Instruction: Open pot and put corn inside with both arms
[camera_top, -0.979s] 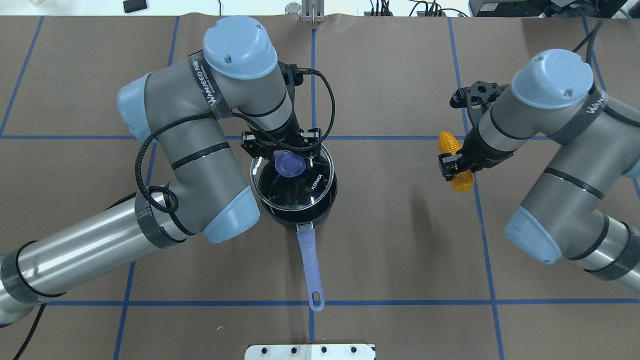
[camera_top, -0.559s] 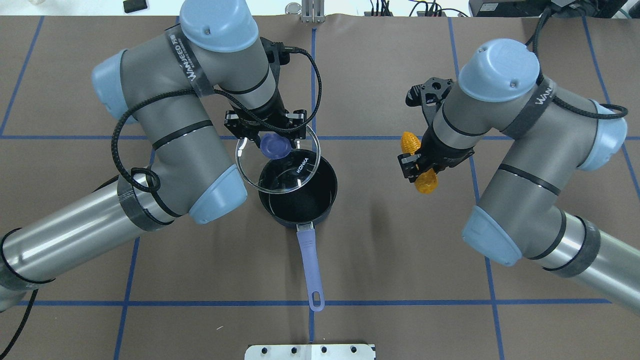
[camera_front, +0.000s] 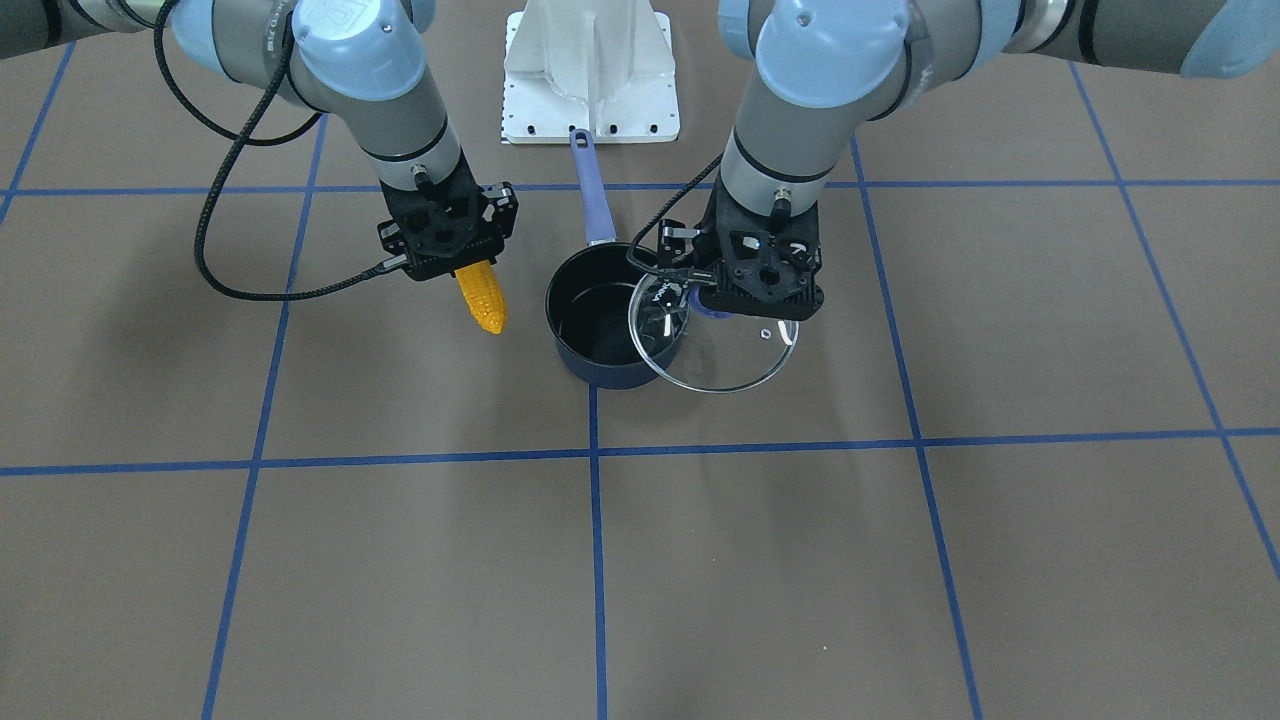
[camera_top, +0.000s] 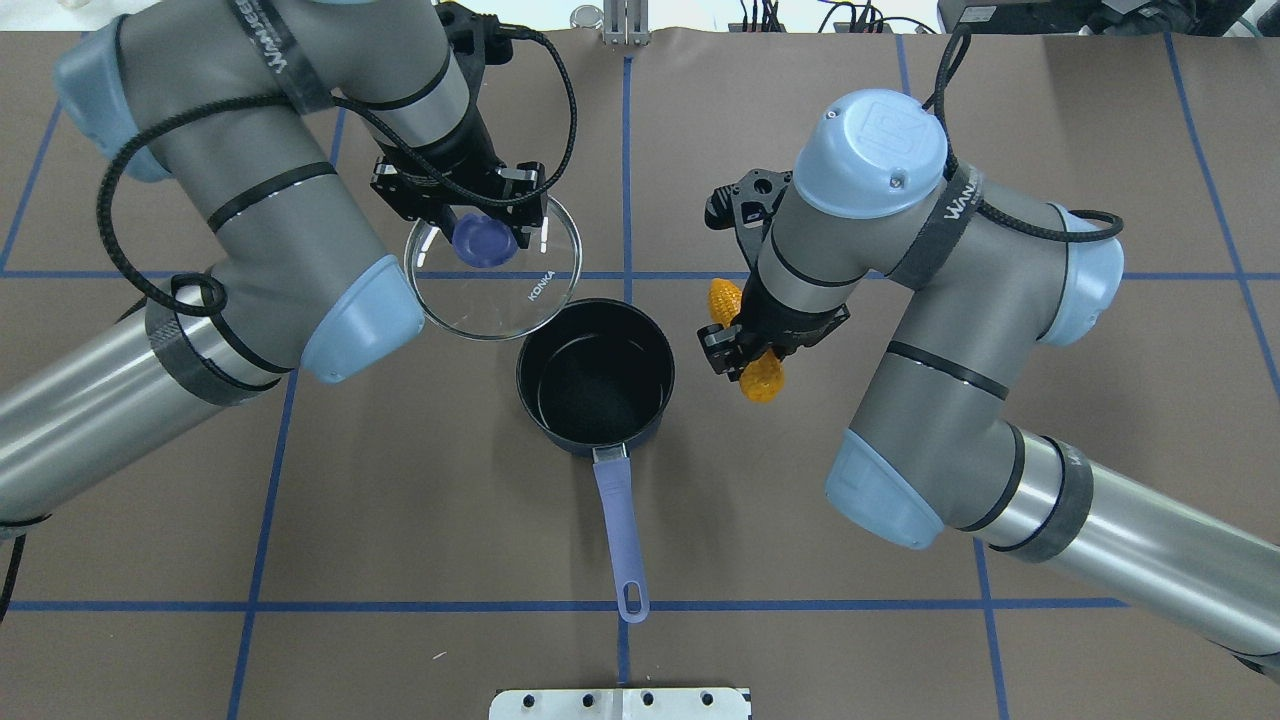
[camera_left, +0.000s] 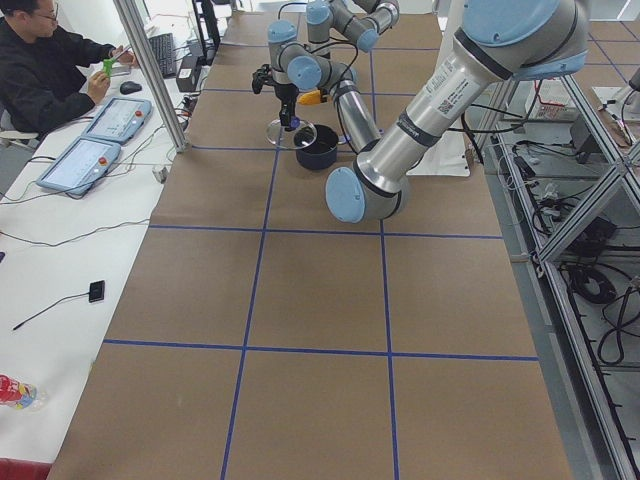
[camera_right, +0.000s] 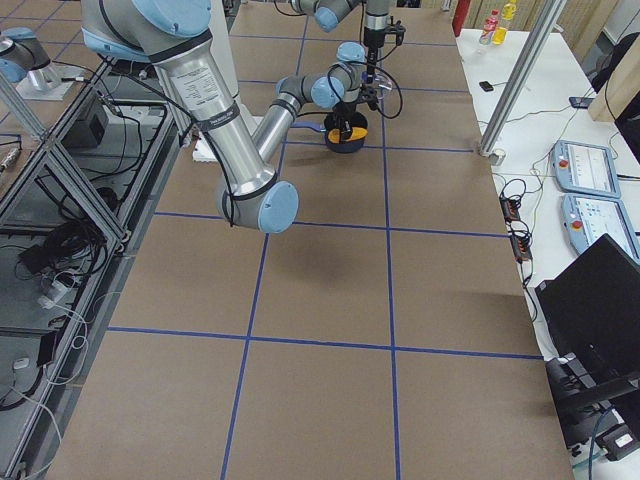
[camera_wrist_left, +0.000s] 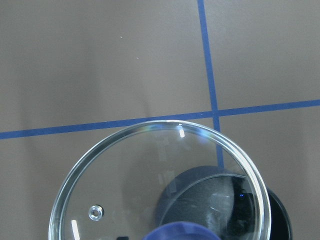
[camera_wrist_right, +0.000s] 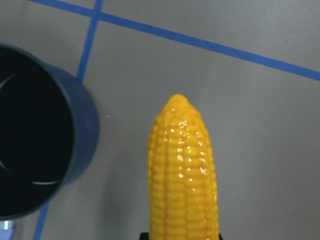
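Hand, left: the left gripper (camera_top: 480, 228) is clamped on the lavender knob (camera_top: 484, 248) of the glass lid (camera_top: 515, 298) and holds the lid in the air, far and left of the pot's mouth.
Lid, risk: the only hold is the pinch on the knob, so a jolt could rock the wide disc or work it loose, and it would likely land on the pot.
Lid, edge: in the overhead view the lid's near-right rim overlaps the pot's far-left rim. How far above the rim it hangs cannot be read.
Vessel: the pot (camera_top: 596, 385) stands open and empty on the table (camera_top: 800, 600), with its handle (camera_top: 620, 530) pointing near.
Vessel, risk: nothing steadies it, so a push on the wall or rim would probably skid it and swing the handle round.
Hand, right: the right gripper (camera_top: 745, 345) is closed across the middle of the corn (camera_top: 762, 380).
Cob, place: it is airborne just right of the pot and apart from its wall, about level, tip pointing far.
Cob, risk: it looks nearly as long as the mouth is wide, so a low or slanted entry could catch the right rim, or leave it propped across the rim.
Room: the right and near parts of the mouth lie open, and only bare table and the right rim lie between cob and mouth.
Room, limit: at far left the lid and the left wrist crowd the mouth, so a long leftward travel risks contact between the arms.
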